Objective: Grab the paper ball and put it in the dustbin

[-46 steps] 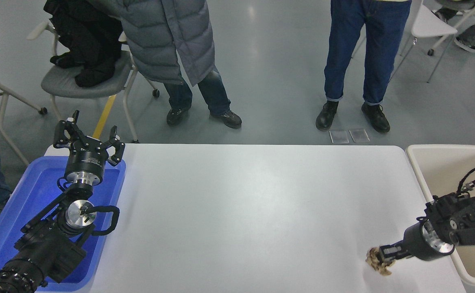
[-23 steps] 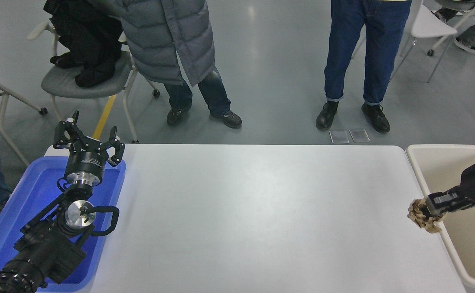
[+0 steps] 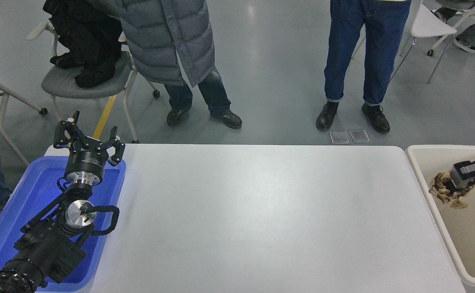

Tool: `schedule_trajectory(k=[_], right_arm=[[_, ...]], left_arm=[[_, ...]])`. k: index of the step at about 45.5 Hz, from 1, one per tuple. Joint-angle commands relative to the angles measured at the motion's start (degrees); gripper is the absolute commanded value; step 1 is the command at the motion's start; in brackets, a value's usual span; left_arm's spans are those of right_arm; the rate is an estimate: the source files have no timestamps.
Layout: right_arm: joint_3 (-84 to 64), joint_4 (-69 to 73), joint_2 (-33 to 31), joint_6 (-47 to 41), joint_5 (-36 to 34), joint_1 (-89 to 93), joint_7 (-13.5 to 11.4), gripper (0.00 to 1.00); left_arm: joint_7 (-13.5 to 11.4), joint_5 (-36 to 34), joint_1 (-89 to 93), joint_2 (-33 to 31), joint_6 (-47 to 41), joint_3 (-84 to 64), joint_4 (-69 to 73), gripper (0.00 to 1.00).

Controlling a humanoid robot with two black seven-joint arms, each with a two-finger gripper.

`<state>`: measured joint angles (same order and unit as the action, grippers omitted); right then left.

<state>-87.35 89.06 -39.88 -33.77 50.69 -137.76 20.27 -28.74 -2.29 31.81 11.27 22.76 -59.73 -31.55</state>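
Over the dustbin: my right gripper [image 3: 451, 188] enters from the right edge and pinches the paper ball [image 3: 445, 193] between its fingers.
Paper ball position: held in the air inside the outline of the dustbin [image 3: 418, 171], just past its left rim, above the beige interior.
Dustbin edges: its left rim runs along the right end of the table [image 3: 262, 211]; its near corner shows at lower right, and its right side is cut off by the frame.
Open room, table: the white top is bare from the blue tray [image 3: 5, 228] across to the dustbin rim.
Open room, far side: two people [image 3: 168, 40] stand on the grey floor beyond the table's far edge, well apart from my right gripper; a chair [image 3: 87, 83] stands behind the tray.
Left arm: parked at lower left over the blue tray, left gripper [image 3: 89, 140] with fingers spread, above the tray's far rim.
Change over the last second: the ball was at the table's near right corner, pinched low against the top; half a second ago it hung level with the dustbin's left rim; now it is across the rim and farther from me.
Unchanged: left arm, tray and both people stand as before.
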Motion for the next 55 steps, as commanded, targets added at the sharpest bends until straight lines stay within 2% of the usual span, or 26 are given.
schedule_trajectory(k=[1,6,13,19,25,28,32,41,46,55], right_arm=[[-1.2,-7.2,-5.4,-0.2,9.9,1.6,-0.1,0.0],[0.9,-15.0,-8.8,0.5,13.8,6.9,0.2,0.0],[7.2,-27.0,-12.8,3.7,14.5,19.6,1.3,0.0],[17.8,-39.8,-13.6,11.3,14.5,40.2,4.3,0.0],[26.2,-51.2,-12.9,18.9,13.9,57.0,5.2,0.0],[30.8,-56.9,-11.1,21.9,13.4,65.7,5.6,0.0],[37.9,-66.7,-5.7,23.5,10.6,77.4,5.9,0.0],[40.9,-84.0,4.4,24.5,-2.3,92.8,6.4,0.0],[40.9,-87.6,7.6,24.9,-6.6,96.0,5.7,0.0],[41.2,-87.9,9.6,25.2,-8.9,97.1,3.5,0.0]], left_arm=[[0.0,0.0,0.0,0.0,0.0,0.0,0.0,0.99],[0.0,0.0,0.0,0.0,0.0,0.0,0.0,0.99],[0.0,0.0,0.1,0.1,0.0,0.0,0.0,0.99],[0.0,0.0,0.1,0.0,0.0,0.0,0.0,0.99],[0.0,0.0,0.1,0.1,0.0,0.0,0.0,0.99],[0.0,0.0,0.1,0.1,0.0,0.0,0.0,0.99],[0.0,0.0,0.1,0.0,-0.1,0.0,0.0,0.99],[0.0,0.0,0.2,0.1,0.0,0.0,0.0,0.99],[0.0,0.0,0.1,0.1,0.0,0.1,0.0,0.99],[0.0,0.0,0.2,0.1,-0.1,0.1,0.0,0.99]])
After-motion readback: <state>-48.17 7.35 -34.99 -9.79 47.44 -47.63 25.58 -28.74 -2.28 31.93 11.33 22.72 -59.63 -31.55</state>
